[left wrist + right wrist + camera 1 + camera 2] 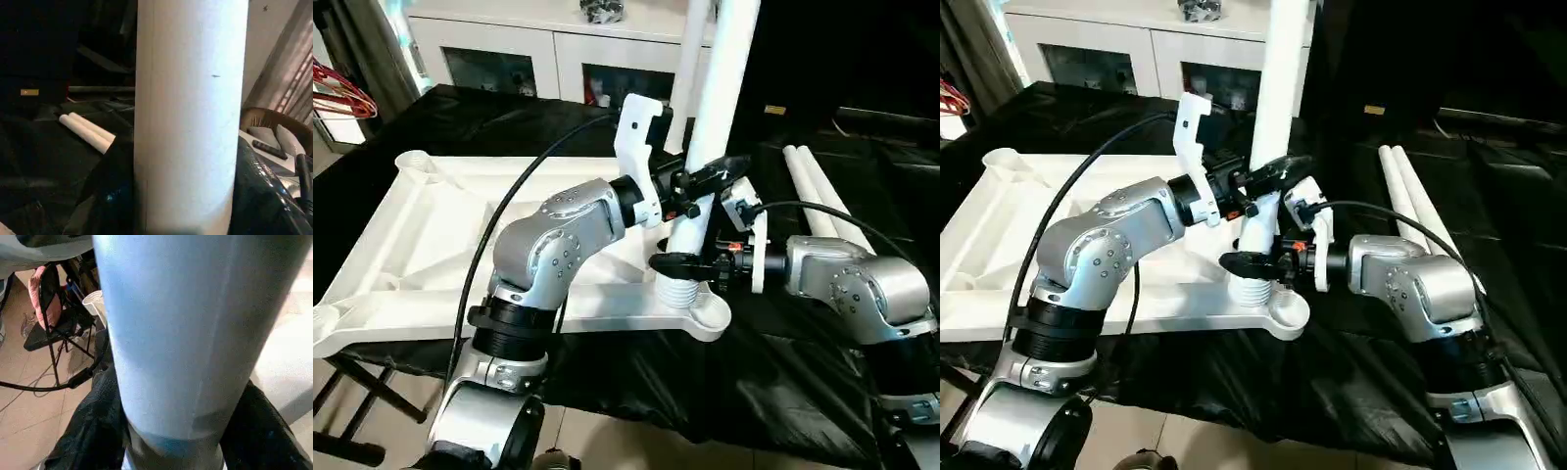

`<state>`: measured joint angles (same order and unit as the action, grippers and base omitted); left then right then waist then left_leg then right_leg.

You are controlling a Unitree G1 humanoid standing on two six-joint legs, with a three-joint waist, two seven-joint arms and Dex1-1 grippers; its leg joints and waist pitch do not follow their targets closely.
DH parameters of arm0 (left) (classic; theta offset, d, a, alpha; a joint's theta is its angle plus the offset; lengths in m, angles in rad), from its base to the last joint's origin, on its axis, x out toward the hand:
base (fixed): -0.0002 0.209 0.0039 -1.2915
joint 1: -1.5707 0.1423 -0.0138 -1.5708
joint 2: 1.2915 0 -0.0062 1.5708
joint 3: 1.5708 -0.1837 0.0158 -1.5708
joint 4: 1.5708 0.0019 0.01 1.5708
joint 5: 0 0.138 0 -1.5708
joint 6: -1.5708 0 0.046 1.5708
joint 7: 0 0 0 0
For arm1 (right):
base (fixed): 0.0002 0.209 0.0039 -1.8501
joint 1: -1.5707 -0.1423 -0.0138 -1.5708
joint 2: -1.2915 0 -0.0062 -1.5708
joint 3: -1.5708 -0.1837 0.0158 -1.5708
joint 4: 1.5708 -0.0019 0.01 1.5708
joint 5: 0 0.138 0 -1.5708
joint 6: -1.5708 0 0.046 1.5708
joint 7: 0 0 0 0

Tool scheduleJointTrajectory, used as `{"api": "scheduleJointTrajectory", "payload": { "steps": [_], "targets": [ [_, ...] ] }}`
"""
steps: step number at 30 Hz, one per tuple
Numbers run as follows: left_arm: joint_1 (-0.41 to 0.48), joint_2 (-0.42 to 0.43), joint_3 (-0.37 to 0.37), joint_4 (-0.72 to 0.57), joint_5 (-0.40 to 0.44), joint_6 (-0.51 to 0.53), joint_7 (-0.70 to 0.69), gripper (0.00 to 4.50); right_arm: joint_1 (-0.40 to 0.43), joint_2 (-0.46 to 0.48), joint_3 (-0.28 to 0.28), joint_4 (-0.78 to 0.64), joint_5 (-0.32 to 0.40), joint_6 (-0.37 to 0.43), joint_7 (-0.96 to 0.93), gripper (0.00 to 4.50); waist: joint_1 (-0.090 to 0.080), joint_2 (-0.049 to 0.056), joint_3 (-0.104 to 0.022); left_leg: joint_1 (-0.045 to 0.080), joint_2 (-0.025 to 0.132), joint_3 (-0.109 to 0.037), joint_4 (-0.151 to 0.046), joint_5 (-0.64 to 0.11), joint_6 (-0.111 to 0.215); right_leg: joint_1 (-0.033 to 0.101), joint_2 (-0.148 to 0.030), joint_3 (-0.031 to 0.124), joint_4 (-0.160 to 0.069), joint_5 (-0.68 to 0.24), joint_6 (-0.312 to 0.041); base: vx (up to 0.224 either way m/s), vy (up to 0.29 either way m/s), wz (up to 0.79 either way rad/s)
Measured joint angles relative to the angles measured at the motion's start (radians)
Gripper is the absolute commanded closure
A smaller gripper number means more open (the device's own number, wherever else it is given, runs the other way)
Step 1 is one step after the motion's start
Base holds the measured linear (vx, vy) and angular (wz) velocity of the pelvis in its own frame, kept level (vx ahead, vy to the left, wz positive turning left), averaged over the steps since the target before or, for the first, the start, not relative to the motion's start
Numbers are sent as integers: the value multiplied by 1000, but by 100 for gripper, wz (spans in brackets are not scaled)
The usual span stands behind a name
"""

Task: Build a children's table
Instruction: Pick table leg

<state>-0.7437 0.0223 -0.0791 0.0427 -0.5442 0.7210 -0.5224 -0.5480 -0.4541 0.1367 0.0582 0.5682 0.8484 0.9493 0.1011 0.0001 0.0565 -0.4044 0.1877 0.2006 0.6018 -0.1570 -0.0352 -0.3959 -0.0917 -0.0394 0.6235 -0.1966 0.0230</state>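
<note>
- Tabletop (431, 245) lies underside up, mid-left.
- Left gripper (705, 181) and right gripper (690, 262) fingers clamp upright leg (715, 108) at near-corner socket (705, 311).
- Two spare legs (818, 191) unfitted, right.

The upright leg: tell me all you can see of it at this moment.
The upright leg is a long, smooth white tube, plastic by its look, standing nearly vertical with a slight lean; its top leaves the picture. Its ribbed, threaded lower end sits at the near corner socket of the upside-down table top. The left gripper clasps it higher up and the right gripper just above the thread. Two more legs lie on the black cloth nearby.
</note>
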Motion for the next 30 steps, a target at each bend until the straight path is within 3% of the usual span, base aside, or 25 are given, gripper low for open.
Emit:
{"api": "scheduleJointTrajectory", "payload": {
  "steps": [2,4,7,9,12,16,19,23,26,30],
  "targets": [
    [0,1,0,0,0,0,0,263,0,2,0,0,-1,-1,-1,253,0,0,0,0,0,0,0,0,0,0,0,0,0,0,0,0,0,0],
    [0,-1,0,0,6,0,7,193,0,4,0,1,-2,-1,-3,255,0,0,0,0,0,0,0,0,0,0,0,0,0,0,0,0,0,0],
    [0,-6,3,2,2,10,7,184,3,11,-3,3,-8,-7,-17,255,0,0,0,0,0,0,0,0,0,0,0,0,0,0,0,0,0,0],
    [0,-6,2,2,3,-8,4,150,6,23,-13,2,-8,-17,-30,256,0,0,0,0,0,0,0,0,0,0,0,0,0,0,0,0,0,0],
    [0,-15,8,-1,6,-74,-2,143,16,36,-42,5,-9,-30,-70,256,0,0,0,0,0,0,0,0,0,0,0,0,0,0,0,0,0,0],
    [-2,-21,73,-7,-8,-126,4,143,48,63,-65,17,-22,-57,-124,257,0,0,0,0,0,0,0,0,0,0,0,0,0,0,0,0,0,0],
    [-2,31,72,-10,10,-158,-19,143,52,103,-95,44,-55,-114,-201,257,-7,2,-1,0,0,0,0,0,0,-1,0,0,1,0,0,0,0,0],
    [112,222,-25,-34,91,-228,-204,143,84,108,-137,70,-110,-191,-298,257,-13,5,-3,1,0,0,-2,1,-2,-1,0,0,0,-1,1,0,0,0],
    [194,304,-127,5,150,-263,-335,143,117,107,-151,63,-117,-196,-322,257,-11,6,-2,0,0,0,-2,1,-2,-2,0,0,-1,-1,1,0,0,0],
    [212,360,-259,77,247,-353,-438,143,127,109,-150,61,-132,-201,-333,257,-12,11,-1,0,-1,0,-2,1,-2,-1,0,1,0,0,0,0,0,0]
  ]
}}
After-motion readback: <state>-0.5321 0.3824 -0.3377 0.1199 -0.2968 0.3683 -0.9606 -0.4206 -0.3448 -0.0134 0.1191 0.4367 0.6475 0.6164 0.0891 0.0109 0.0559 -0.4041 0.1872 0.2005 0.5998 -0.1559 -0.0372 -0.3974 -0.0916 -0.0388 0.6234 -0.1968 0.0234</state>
